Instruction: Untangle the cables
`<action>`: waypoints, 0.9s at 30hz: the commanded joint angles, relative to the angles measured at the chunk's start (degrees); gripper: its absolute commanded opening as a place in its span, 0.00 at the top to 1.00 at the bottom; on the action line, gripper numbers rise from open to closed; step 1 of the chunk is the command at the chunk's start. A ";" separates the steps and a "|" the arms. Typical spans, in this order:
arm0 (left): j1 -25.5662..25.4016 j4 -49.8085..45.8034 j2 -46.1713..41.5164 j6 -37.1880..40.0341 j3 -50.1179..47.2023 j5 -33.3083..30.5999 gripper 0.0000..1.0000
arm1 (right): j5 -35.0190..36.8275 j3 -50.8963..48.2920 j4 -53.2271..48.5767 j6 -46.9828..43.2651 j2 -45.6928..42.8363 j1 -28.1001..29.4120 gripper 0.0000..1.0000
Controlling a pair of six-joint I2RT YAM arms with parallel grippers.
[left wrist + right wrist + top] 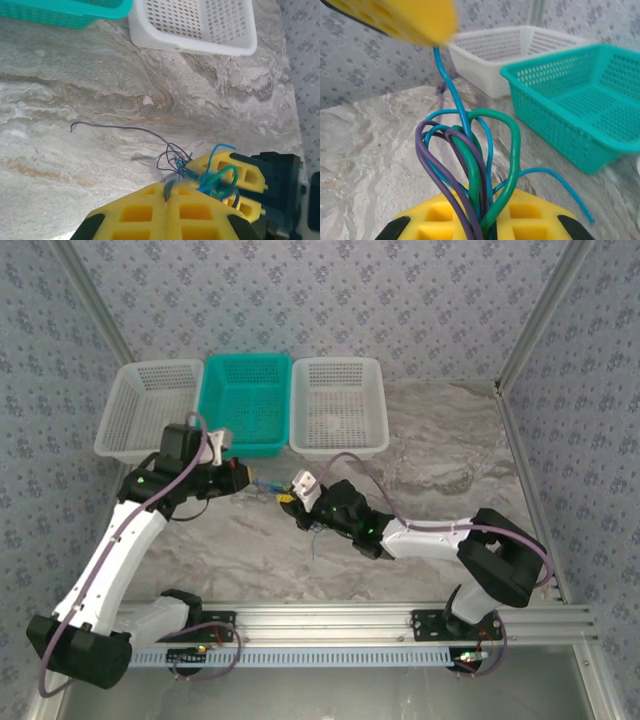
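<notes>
Three baskets: left white basket [148,410], teal basket [245,405], right white basket [338,407]. Two robot arms: left arm [115,560], right arm [430,535]. One tangle of cables [514,150] in three colours: blue, green, purple; the number of separate strands cannot be told. One counter [440,460].

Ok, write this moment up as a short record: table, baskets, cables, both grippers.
table: marble-patterned top
baskets: teal basket between two white baskets, along the far edge
cables: thin blue, green and purple wires in a tangled bunch, held between the two grippers
dark strand: one loose end trails out over the table
left gripper: shut, pinching the cables at its fingertips
right gripper: shut on the cables, with loops standing out of it
task state: still tangled
</notes>
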 commanded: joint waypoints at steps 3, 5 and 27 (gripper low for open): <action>8.00 3.90 -3.49 -0.97 2.08 -9.10 1.00 | 14.93 -10.00 -17.42 6.31 -0.13 -2.78 1.00; 8.47 4.14 -3.67 -1.22 1.21 -8.86 1.00 | 16.67 -10.43 -18.35 6.70 -0.76 -2.94 1.00; -13.20 36.66 12.16 -12.47 -13.72 -0.47 0.31 | -1.84 -2.33 -17.97 3.26 -7.35 -2.42 1.00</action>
